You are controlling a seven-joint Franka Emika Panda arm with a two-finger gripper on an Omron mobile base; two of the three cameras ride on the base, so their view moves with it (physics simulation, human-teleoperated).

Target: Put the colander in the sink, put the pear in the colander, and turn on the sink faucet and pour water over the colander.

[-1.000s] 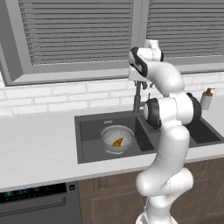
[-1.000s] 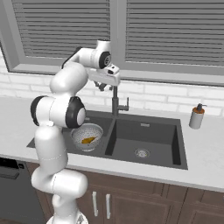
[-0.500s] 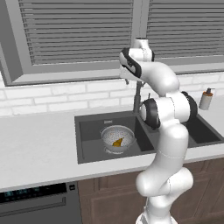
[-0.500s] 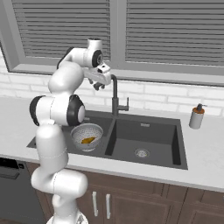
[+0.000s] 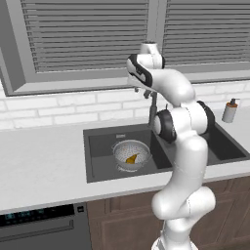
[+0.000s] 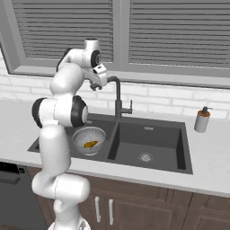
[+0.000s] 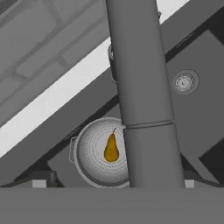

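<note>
The silver mesh colander (image 5: 130,154) (image 6: 89,138) sits in the left basin of the dark sink (image 5: 101,167) (image 6: 155,134). The yellow-orange pear (image 5: 132,158) (image 6: 91,144) (image 7: 111,148) lies inside it. The dark gooseneck sink faucet (image 5: 153,106) (image 6: 118,96) rises behind the divider, its spout hooking toward the left basin. My gripper (image 5: 142,91) (image 6: 95,83) (image 7: 116,180) is open at the spout's tip. In the hand view the spout (image 7: 144,100) runs as a thick dark bar between my fingertips (image 7: 41,178), above the colander (image 7: 94,154).
A small soap dispenser (image 5: 229,111) (image 6: 202,120) stands on the counter right of the sink. The right basin's round drain (image 6: 144,157) (image 7: 183,82) is bare. A white brick wall and a window with blinds back the counter. A dishwasher front (image 5: 39,227) sits below left.
My hand has swung left along the back of the sink, and the faucet spout has turned with it from near the divider to over the left basin. The colander and pear have not moved.
</note>
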